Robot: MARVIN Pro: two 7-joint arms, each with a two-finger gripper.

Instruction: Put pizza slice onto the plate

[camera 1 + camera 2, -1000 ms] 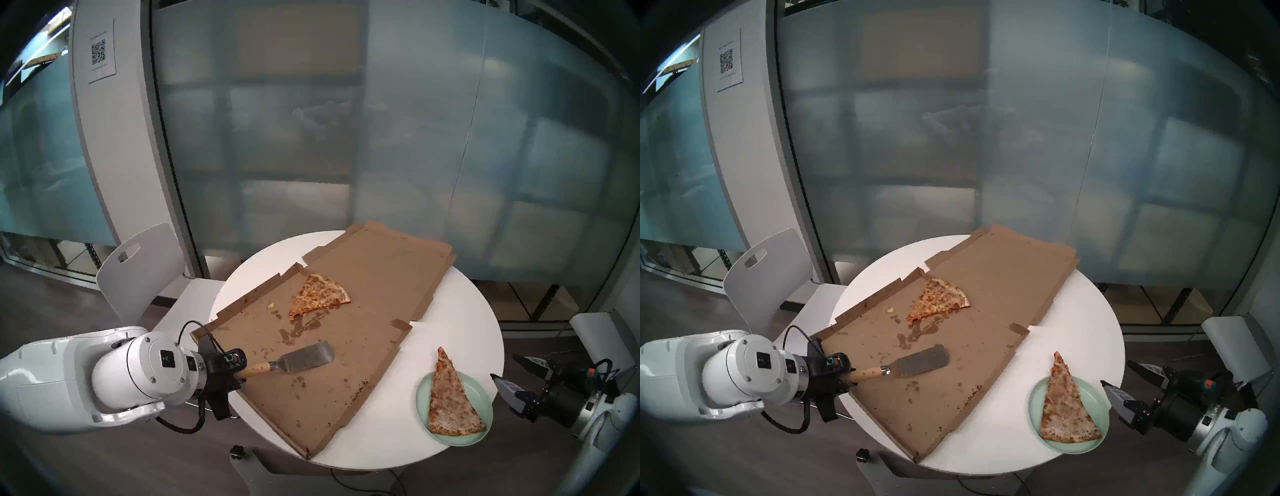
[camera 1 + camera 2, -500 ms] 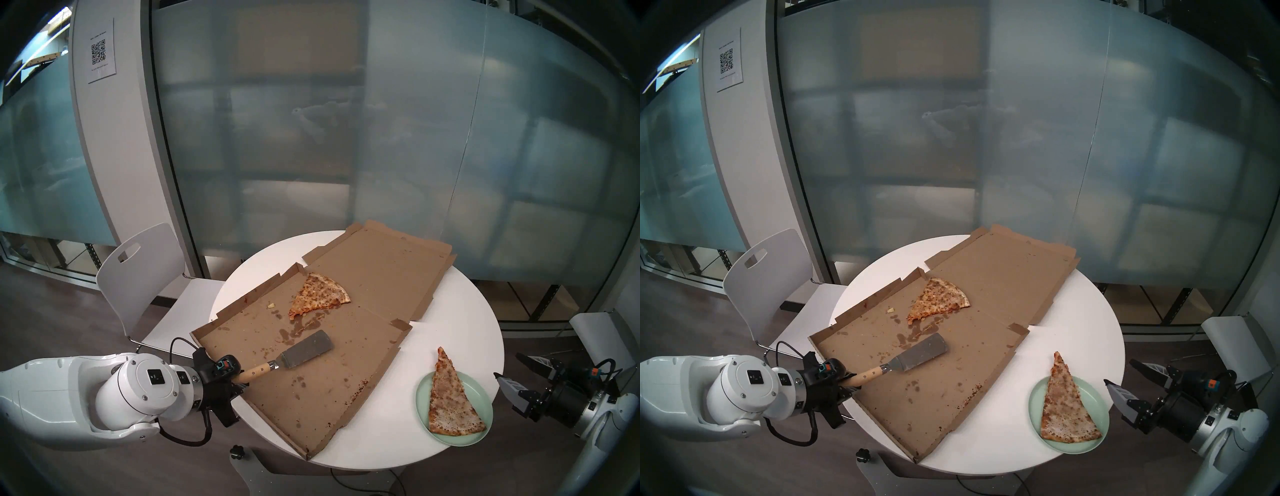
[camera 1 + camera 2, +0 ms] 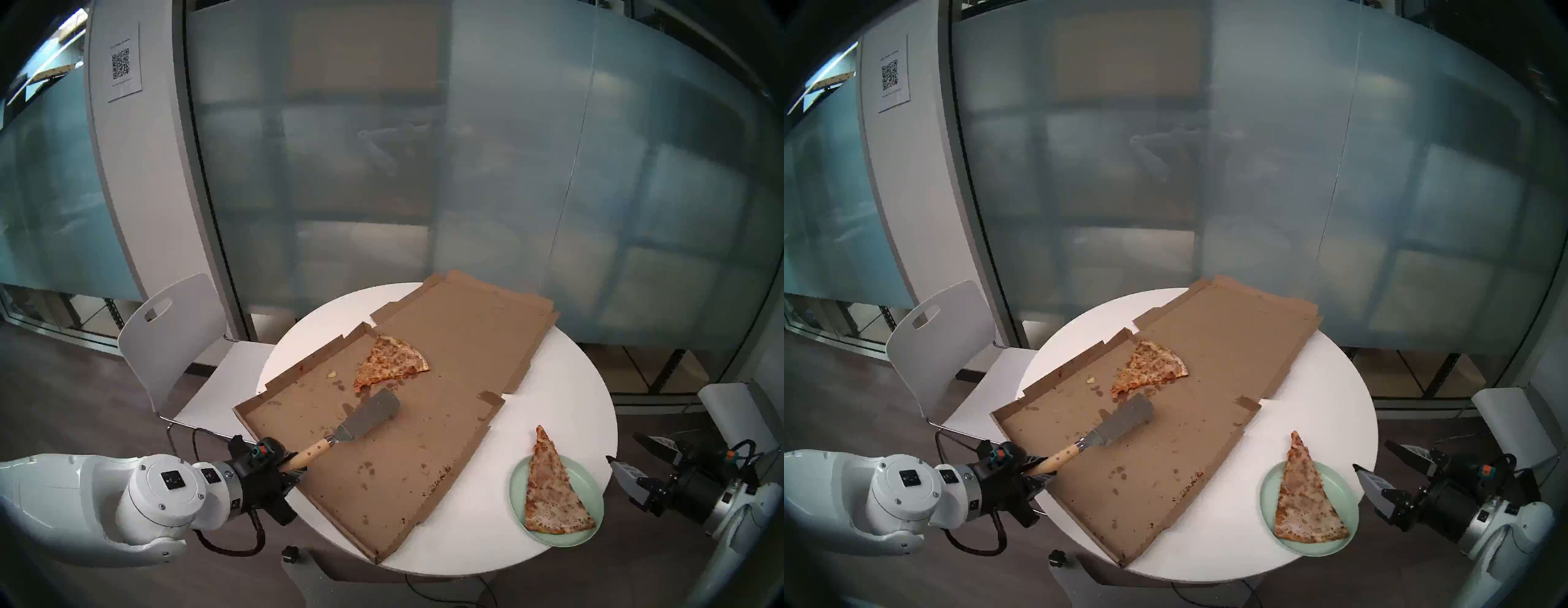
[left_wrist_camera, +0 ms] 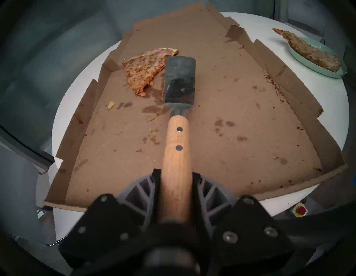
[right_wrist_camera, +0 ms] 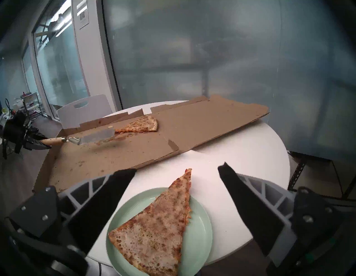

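Pizza slice (image 3: 553,488) already lies on the plate (image 3: 590,488), tip overhanging the rim toward the pizza box (image 3: 445,416); little seems left. My left gripper (image 4: 176,194) is clamped on the spatula (image 4: 180,81) handle, angled down over the box, blade just beside the other wedge (image 3: 392,361). My right gripper (image 5: 176,171) hangs spread wide, empty, beside the plate.

The long, narrow pizza slice (image 3: 551,488), pale and brown-speckled with orange-red edges, lies flat at lower right on the round mint-green plate (image 3: 592,484), its pointed tip overhanging the plate's upper rim.
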